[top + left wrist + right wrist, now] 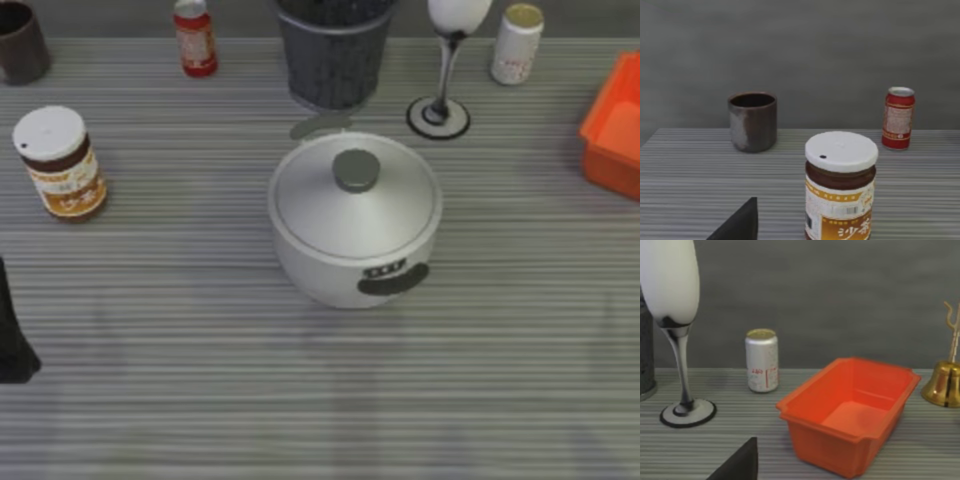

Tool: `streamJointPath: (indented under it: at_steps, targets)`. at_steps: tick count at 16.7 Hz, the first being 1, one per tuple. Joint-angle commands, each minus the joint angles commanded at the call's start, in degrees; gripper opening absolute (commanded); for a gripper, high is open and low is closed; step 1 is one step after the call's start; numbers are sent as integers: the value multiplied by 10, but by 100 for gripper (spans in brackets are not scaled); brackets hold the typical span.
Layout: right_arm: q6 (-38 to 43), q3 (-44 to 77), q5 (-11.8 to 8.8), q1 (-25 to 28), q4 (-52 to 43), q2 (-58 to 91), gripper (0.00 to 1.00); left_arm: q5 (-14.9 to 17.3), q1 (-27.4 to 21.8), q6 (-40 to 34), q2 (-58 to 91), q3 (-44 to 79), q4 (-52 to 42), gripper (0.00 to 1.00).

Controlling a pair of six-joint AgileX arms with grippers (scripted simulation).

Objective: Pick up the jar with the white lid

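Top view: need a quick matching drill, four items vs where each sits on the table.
Things:
1. jar with the white lid
2. pot
3. orange bin
4. white can

Places:
A. right edge, partly cut off
B. centre
C. left side, standing upright
D. far edge, right of the wine glass

Pairs: 1-C, 2-B, 3-A, 4-D

Top view looks down at a slant; left wrist view, low, closely faces the jar (840, 187) at top view's left (60, 162)
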Motion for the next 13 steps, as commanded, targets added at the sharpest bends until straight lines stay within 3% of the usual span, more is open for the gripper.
streamJointPath:
  at_steps: [6, 13]
  targets:
    - [0, 0, 0, 0, 0, 0, 100, 7, -7, 13, 53, 45, -34, 100]
    - [0, 0, 0, 0, 0, 0, 100, 19, -17, 85, 318, 292, -198, 100]
